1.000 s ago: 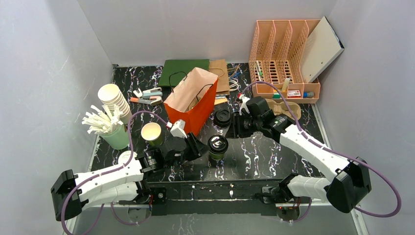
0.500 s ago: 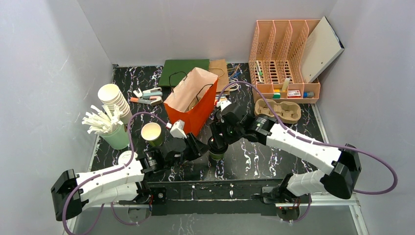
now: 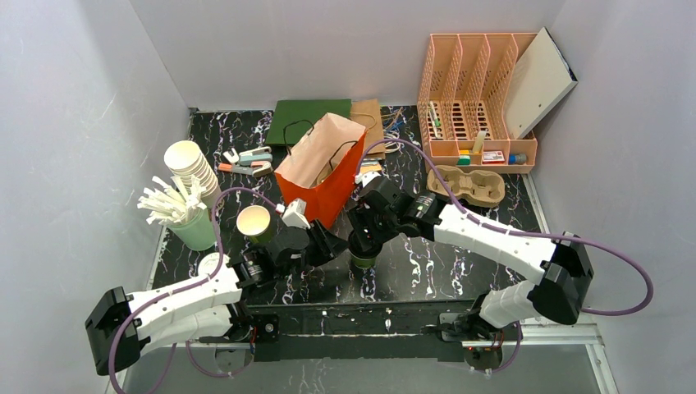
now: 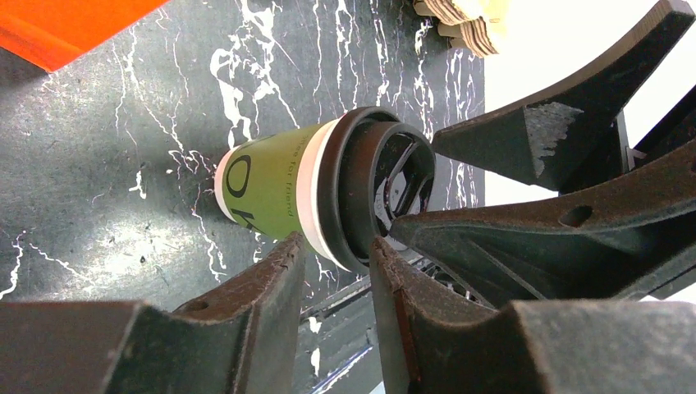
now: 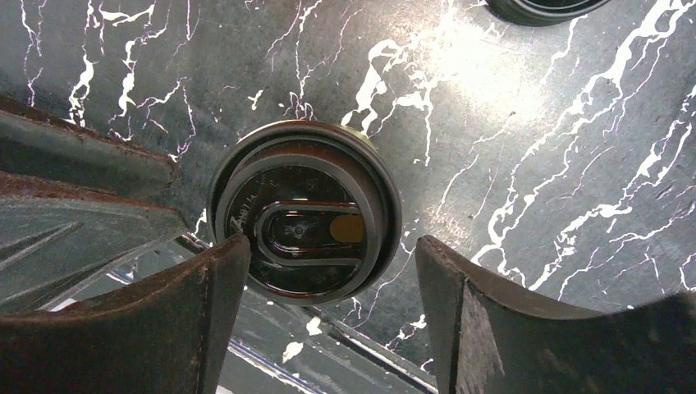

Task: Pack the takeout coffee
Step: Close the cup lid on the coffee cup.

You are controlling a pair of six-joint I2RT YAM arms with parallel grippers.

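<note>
— Where is the takeout coffee?
— Upright on the black marbled worktop, toward the near edge at the middle. It is just near and right of the open orange bag. Its black lid is on.
— And the right pincer?
— Directly above the cup, pointing down. The jaws are open, but spread a little less wide than the lid. One finger sits right at the lid's rim, and the other shows a strip of worktop between it and the lid. It has hold of nothing.
— The left pincer?
— Low, at the cup's left side, aimed at it. Its fingers are parted only a little, a gap narrower than the cup, with nothing held between them. The cup stands just past the tips, but I cannot tell whether they touch it.
— Anything else close by?
— A lidless green cup stands left of the bag. Farther left is a stack of white cups.
</note>
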